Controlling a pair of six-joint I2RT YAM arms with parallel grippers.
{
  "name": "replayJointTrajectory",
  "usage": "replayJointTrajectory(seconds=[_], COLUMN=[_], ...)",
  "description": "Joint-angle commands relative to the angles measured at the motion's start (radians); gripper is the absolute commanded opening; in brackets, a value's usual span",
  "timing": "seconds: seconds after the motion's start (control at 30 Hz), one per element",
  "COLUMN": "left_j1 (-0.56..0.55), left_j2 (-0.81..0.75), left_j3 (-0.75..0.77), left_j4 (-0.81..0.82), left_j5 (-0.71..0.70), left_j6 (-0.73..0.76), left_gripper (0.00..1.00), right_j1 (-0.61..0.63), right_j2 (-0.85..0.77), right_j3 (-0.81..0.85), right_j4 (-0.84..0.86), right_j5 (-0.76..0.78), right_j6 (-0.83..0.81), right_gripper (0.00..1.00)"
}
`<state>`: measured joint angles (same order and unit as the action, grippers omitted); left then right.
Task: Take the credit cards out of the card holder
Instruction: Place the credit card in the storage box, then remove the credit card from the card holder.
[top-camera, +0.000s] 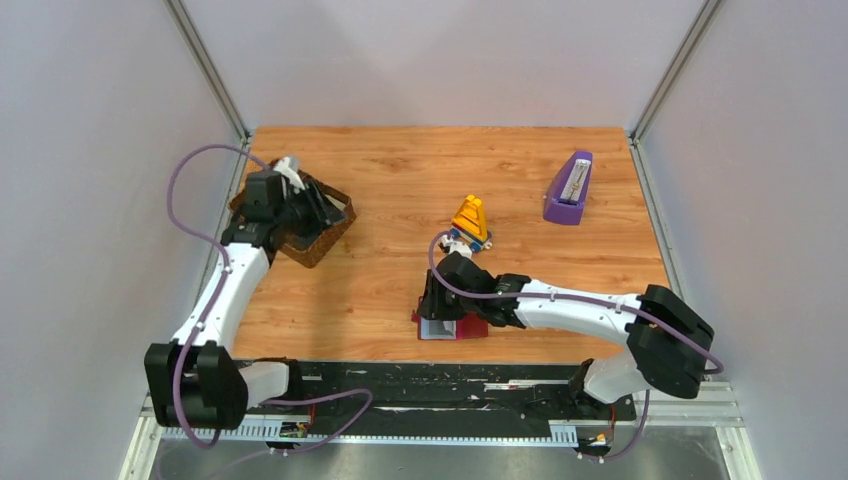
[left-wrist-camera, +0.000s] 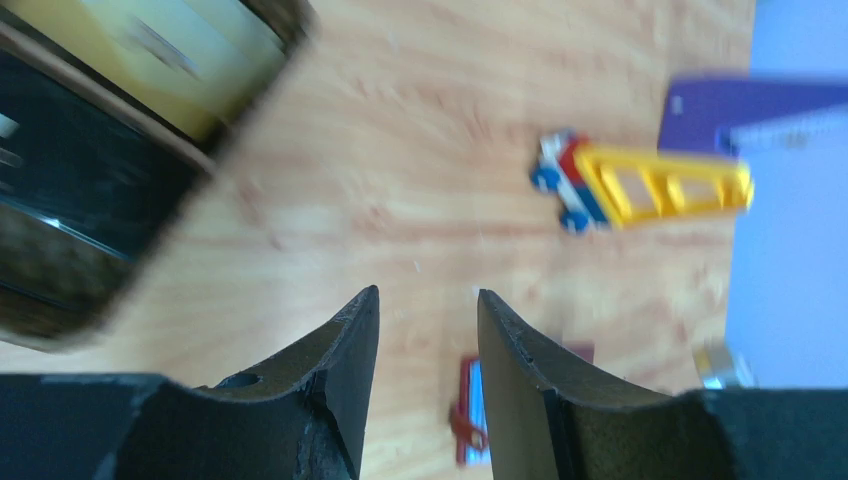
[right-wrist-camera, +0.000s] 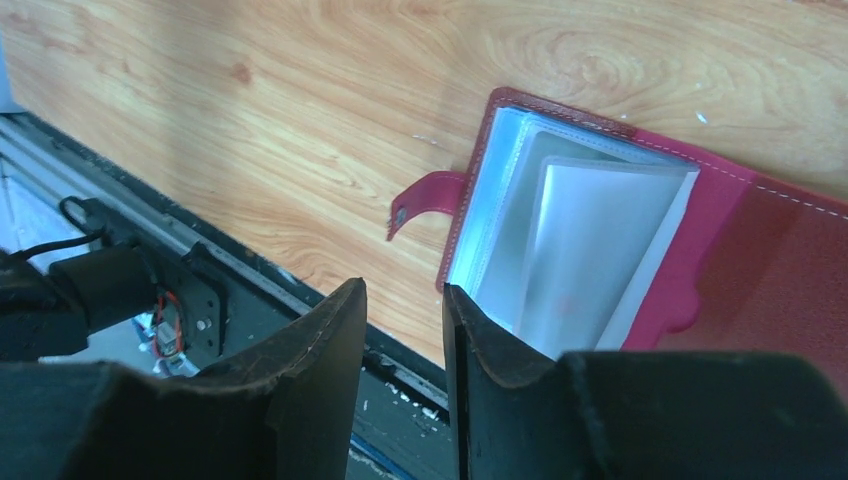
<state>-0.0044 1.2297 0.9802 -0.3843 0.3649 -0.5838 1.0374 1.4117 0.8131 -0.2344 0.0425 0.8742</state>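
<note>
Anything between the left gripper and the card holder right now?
No. The top view shows only bare wooden table between the left gripper, by the wicker basket, and the card holder.

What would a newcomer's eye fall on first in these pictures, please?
Likely the dark red card holder, lying open near the front edge of the table, right by the right gripper. Next come the yellow toy at the centre and the purple stand at the far right.
</note>
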Motion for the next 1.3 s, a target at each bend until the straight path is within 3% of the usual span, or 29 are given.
replayJointTrajectory(seconds=[0.0, 0.23, 0.5, 0.8, 1.1, 1.27], left_j1=[-0.146, -0.345, -0.485, -0.550, -0.594, -0.622], left_j2=[-0.092, -0.178, -0.101, 0.000, 0.081, 0.133], left_j3=[-0.090, -0.307, -0.427, -0.460, -0.473, -0.446], left_j4=[-0.091, 0.030, 0.216, 0.310, 0.412, 0.392], left_j5=[0.094, 0.097, 0.112, 0.082, 0.090, 0.060], left_j6=[0.055, -0.072, -0.159, -0.179, -0.213, -0.195], left_gripper=[0.50, 0.55, 0.58, 0.60, 0.59, 0.58], right_j1=[0.007, 0.006, 0.006, 0.006, 0.006, 0.007], right_j2=[0.048, 0.057, 0.041, 0.047, 0.063, 0.059], right_j3=[0.048, 0.029, -0.018, -0.040, -0.051, -0.057], right_j4=[-0.063, -0.157, -0.169, -0.126, -0.101, -0.097], right_j5=[0.062, 0.169, 0.205, 0.204, 0.206, 0.209], right_j6=[0.033, 0.074, 0.093, 0.106, 0.105, 0.105], right_gripper=[0.36, 0.44, 0.54, 0.63, 0.61, 0.61])
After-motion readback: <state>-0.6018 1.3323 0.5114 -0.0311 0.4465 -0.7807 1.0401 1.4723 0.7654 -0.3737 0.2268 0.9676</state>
